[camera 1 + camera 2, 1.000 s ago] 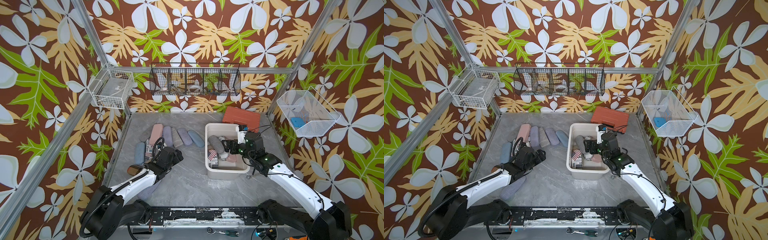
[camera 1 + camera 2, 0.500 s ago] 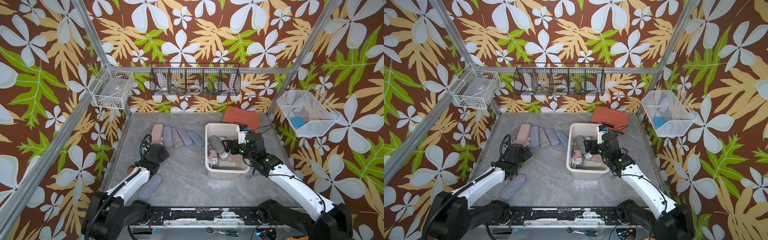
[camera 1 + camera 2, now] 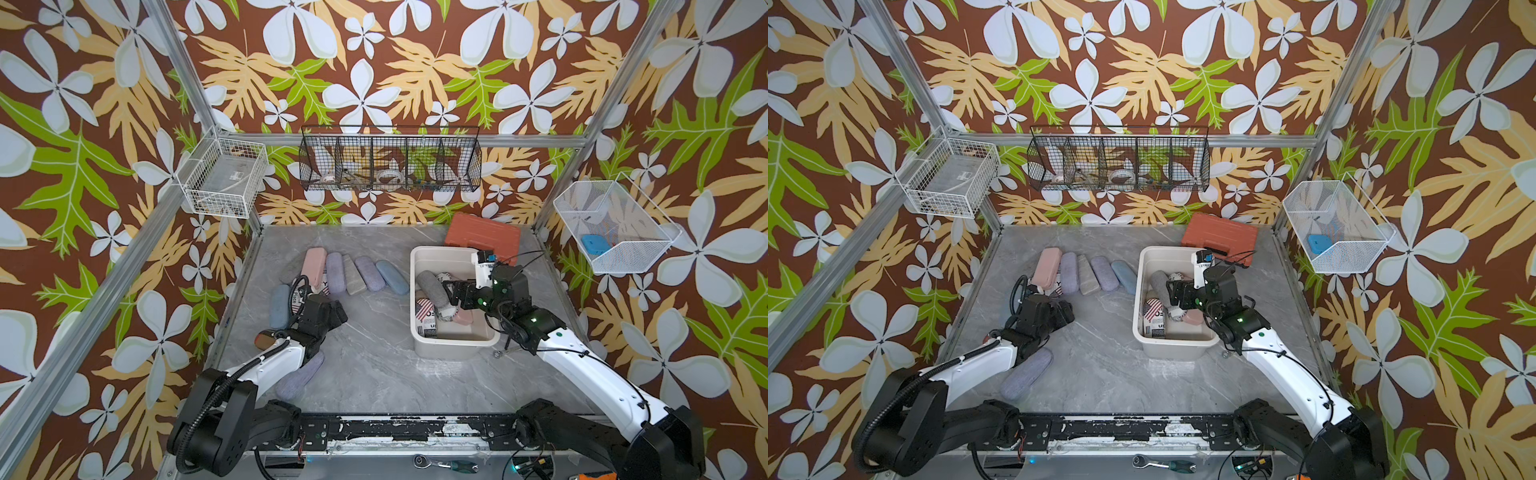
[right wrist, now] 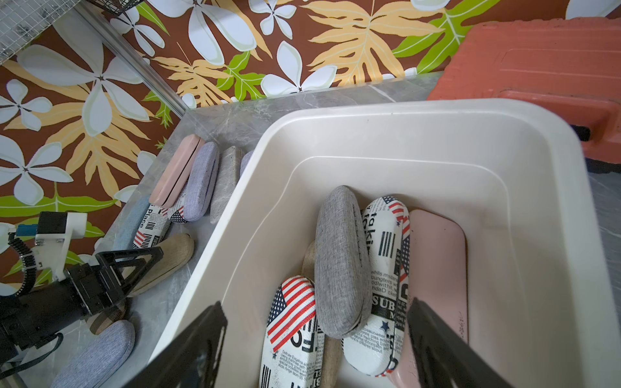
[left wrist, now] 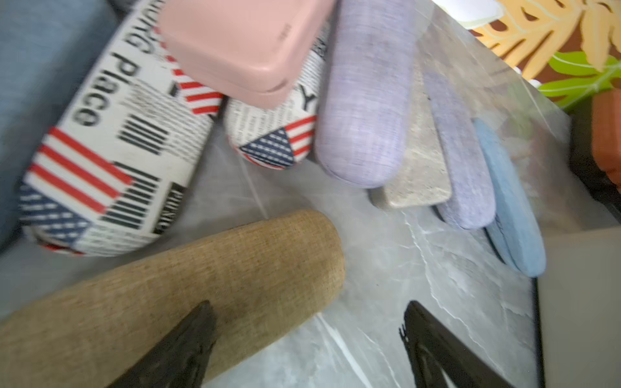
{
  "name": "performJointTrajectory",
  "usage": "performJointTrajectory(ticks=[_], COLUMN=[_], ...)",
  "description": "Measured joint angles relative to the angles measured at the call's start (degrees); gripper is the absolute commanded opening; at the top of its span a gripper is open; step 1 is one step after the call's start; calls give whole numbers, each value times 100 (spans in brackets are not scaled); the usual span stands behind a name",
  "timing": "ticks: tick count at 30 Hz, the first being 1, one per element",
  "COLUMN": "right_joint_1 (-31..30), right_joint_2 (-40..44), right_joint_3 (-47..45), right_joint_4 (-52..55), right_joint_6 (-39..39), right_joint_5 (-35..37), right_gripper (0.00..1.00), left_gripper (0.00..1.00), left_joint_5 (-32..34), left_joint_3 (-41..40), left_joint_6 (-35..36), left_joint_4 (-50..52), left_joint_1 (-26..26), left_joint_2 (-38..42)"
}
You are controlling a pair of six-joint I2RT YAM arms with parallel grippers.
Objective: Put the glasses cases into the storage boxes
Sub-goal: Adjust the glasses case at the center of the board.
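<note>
Left jaws: spread wide, gripping nothing, low over the desk at the front of the case pile.

Left wrist view: the tan case lies right at them. One fingertip overlaps its cloth, though I cannot tell if it touches. The other is over bare marble. So the case sits off to one side of the gap, not centred. Its long axis runs slantwise, closer to the closing line than square to it.

Judgement: the wrist wants a turn and a sidestep toward the case before closing, or the jaws will catch it lengthwise or nudge it away.

Right jaws: also spread and empty, hanging above the tub, which is part filled with cases. The tub is well apart from the tan case, so the left arm is clearly nearer. A row of cases waits on the desk behind.
</note>
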State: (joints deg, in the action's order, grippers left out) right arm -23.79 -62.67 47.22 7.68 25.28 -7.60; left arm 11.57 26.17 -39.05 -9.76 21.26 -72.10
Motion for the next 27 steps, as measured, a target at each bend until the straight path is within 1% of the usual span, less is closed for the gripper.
performJointTrajectory(ticks=[3, 9, 12, 14, 16, 19, 22, 25, 27], right_joint_1=[0, 0, 0, 0, 0, 0, 0, 0, 0], right_joint_2=[-2, 0, 28, 46, 48, 46, 52, 107, 153], right_joint_3=[0, 11, 11, 11, 11, 11, 11, 11, 11], right_joint_4=[-2, 7, 7, 4, 0, -2, -4, -2, 0], right_joint_6=[-2, -4, -9, -11, -17, -20, -20, -20, -20], right_joint_5=[-7, -9, -7, -7, -9, -17, -63, -105, -116], right_gripper=[84, 84, 85, 85, 86, 87, 87, 88, 88], left_gripper=[88, 87, 92, 94, 95, 95, 96, 97, 97], left_joint_5=[-184, -393, -385, -142, 107, 409, 560, 568, 496], left_joint_3=[-96, -122, 83, 190, 302, 442, 450, 407, 363], left_joint_6=[-223, -693, -732, -723, -649, -564, -446, -337, -243], left_joint_4=[-184, -457, -374, -262, -55, 234, 437, 387, 269], left_joint_1=[402, 710, 811, 809, 688, 181, -330, -671, -798], left_joint_2=[-151, -240, 61, 413, 702, 785, 654, 396, 195])
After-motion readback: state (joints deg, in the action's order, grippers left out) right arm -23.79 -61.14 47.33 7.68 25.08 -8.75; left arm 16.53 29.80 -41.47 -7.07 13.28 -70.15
